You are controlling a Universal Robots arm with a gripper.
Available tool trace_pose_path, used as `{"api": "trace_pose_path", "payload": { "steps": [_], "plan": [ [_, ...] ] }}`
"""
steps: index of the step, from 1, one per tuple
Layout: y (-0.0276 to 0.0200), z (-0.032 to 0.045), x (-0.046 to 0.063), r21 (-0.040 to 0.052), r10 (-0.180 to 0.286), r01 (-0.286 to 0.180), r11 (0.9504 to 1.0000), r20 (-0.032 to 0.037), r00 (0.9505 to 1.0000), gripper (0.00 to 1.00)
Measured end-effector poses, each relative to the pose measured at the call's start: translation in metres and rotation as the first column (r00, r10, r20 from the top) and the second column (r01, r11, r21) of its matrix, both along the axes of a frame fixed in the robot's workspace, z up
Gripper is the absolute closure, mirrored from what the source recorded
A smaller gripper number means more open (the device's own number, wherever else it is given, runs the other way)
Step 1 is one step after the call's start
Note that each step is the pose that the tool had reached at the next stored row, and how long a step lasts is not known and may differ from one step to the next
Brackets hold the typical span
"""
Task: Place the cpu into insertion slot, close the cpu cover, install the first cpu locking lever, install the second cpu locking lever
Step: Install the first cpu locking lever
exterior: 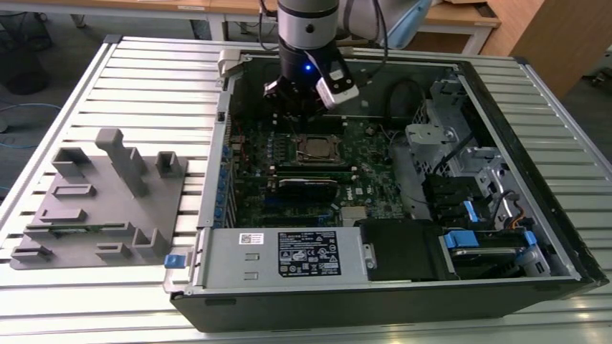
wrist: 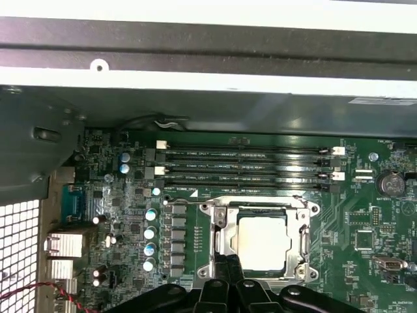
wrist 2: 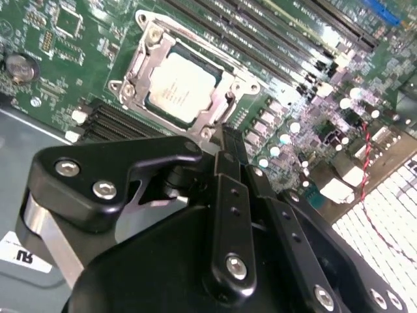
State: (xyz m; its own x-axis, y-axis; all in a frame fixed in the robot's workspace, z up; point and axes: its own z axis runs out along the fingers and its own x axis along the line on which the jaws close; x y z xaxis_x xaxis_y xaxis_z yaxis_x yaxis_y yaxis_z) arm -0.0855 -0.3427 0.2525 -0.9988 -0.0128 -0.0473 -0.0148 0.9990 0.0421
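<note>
At the exterior view's left, one grey fixture (exterior: 96, 208) sat on the slatted metal table (exterior: 153, 72). Right of it lay one open case (exterior: 383, 304) with one green board (exterior: 368, 154) inside and one power supply (exterior: 287, 254) along its near edge. One arm hung over the board, its gripper (exterior: 298, 126) just above the slot (wrist: 260, 211). In both wrist views the gripper (wrist: 228, 264) (wrist 2: 228, 140) had its fingers drawn together on nothing, tips near the socket's edge. One cpu (wrist: 262, 242) (wrist 2: 180, 88) sat in the slot, and one cover (wrist: 221, 238) (wrist 2: 140, 68) lay flat around it. Whether the levers were latched could not be told. Four long memory slots (wrist: 247, 166) ran beside the socket. Wooden desks (exterior: 459, 14) stood behind the table
</note>
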Motion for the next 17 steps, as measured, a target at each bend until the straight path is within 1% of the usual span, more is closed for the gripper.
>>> {"api": "trace_pose_path", "payload": {
  "steps": [11, 13, 15, 17],
  "plan": [
    [0.0000, -0.0011, -0.025, -0.0014, 0.000, 0.000, 1.0000, 0.0017, 1.0000, 0.89],
    [0.0000, -0.0013, -0.028, -0.0014, 0.000, 0.000, 1.0000, 0.0021, 1.0000, 0.89],
    [0.0001, -0.0013, -0.028, -0.0015, 0.000, 0.000, 1.0000, 0.0021, 1.0000, 0.89],
    [0.0000, 0.0011, -0.028, -0.0016, 0.000, 0.000, 1.0000, 0.0020, 1.0000, 0.89]
  ]
}}
